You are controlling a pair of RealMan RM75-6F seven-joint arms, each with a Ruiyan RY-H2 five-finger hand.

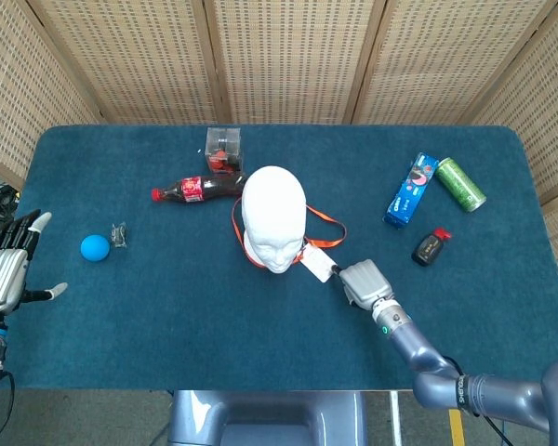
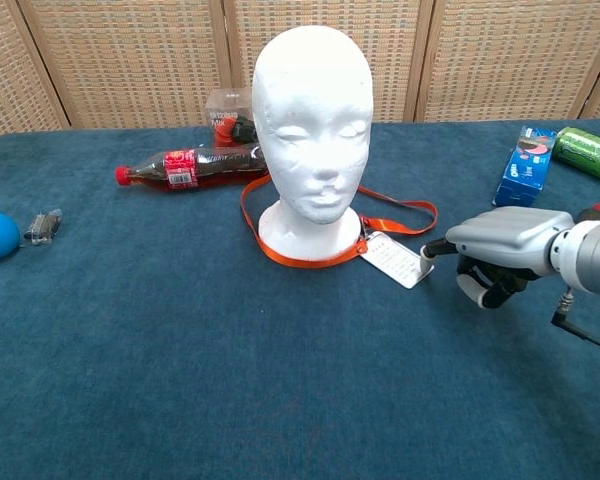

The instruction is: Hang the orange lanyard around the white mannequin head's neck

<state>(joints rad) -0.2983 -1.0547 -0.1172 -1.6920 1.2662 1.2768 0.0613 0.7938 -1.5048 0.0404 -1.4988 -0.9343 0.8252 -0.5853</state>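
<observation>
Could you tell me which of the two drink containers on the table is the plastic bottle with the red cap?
The cola bottle, lying on its side behind the mannequin head. The other, the green can, sits at the far right.

Blue-covered table (image 1: 167, 316), with white mannequin head (image 1: 273, 218) upright at centre and orange lanyard (image 1: 327, 223) looped round its base. Just behind the head: cola bottle (image 1: 197, 189), clear box (image 1: 223, 149). Well left: blue ball (image 1: 95, 247), small clip (image 1: 120, 235); well right: blue packet (image 1: 410, 190), green can (image 1: 460, 183), black-and-red item (image 1: 431, 247).
</observation>
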